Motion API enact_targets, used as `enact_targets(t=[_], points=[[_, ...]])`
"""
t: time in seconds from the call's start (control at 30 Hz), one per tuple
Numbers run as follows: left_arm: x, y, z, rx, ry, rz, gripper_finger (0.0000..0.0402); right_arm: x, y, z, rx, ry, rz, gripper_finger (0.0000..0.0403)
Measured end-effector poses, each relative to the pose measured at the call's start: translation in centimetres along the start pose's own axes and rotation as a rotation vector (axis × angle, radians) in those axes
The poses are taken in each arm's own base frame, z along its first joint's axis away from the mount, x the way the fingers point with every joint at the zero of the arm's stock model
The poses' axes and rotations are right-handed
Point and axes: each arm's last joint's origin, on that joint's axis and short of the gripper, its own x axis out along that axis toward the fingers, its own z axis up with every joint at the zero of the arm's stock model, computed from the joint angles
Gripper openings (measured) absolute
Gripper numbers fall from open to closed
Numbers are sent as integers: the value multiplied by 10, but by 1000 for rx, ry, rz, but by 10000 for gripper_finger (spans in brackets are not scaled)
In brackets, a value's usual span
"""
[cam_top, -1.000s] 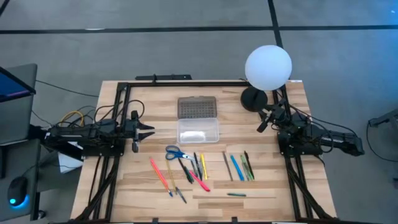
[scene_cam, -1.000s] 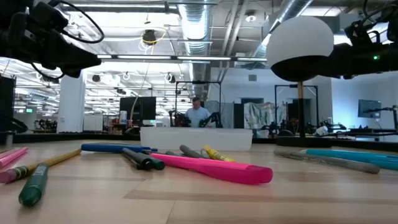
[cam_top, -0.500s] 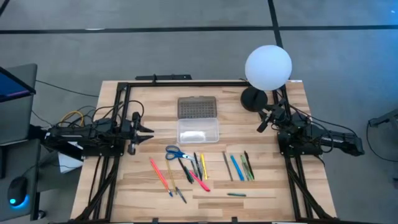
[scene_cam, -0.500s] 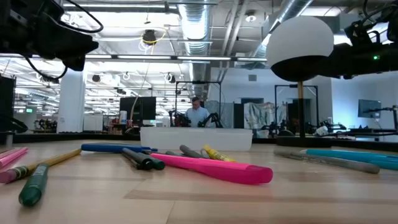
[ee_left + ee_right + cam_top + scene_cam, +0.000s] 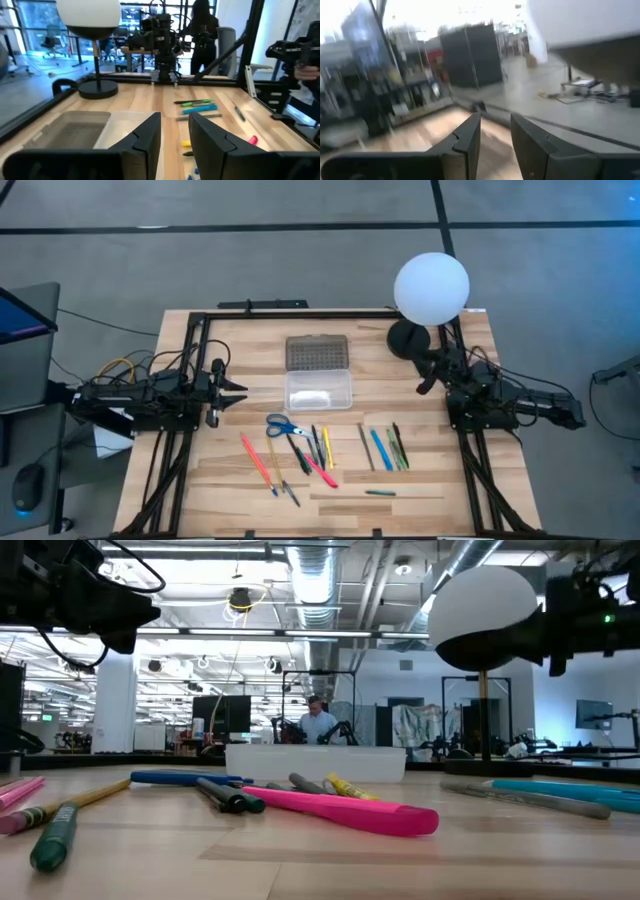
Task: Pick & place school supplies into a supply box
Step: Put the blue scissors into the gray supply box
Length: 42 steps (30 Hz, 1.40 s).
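Note:
The supply box [image 5: 318, 390] sits open at the table's middle, its clear base resting on the wood. Its grey dotted lid [image 5: 317, 351] lies flat toward the far edge. The school supplies lie on the table nearer the front: blue-handled scissors [image 5: 283, 425], a pink marker [image 5: 320, 470], red and yellow pens [image 5: 255, 458], and a group of blue and green pens [image 5: 385, 448]. My left gripper [image 5: 243, 388] hovers open, level, left of the box, with nothing between its fingers [image 5: 150, 132]. My right gripper [image 5: 424, 380] hovers open at the right, beside the lamp base.
A lamp with a white globe [image 5: 431, 287] and a black round base [image 5: 407, 338] stands at the far right corner, close to my right gripper. Black frame rails [image 5: 300, 313] run along the far edge and both sides. A single green pen [image 5: 380, 492] lies near the front.
My left gripper has tipped up to level while staying in place. My right gripper has rolled about its own axis without leaving its spot beside the lamp. The supplies and the box have kept still.

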Motion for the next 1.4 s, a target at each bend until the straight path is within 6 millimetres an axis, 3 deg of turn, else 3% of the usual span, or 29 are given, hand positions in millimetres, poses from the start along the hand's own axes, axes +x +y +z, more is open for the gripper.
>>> enact_targets(t=[0.4,0.63,0.97,1.2,1.4], points=[[0,3,2,20,-21,100,93,-4,9,19,170,-163,203,102],[0,2,2,20,-20,82,93,-7,16,25,20,-217,353,102],[0,1,5,34,-43,51,93,-4,40,71,-168,-262,533,102],[-5,-4,31,194,-286,-98,93,7,57,90,-238,-178,552,102],[-2,-5,54,230,-262,-84,93,22,70,89,-285,-62,505,102]])
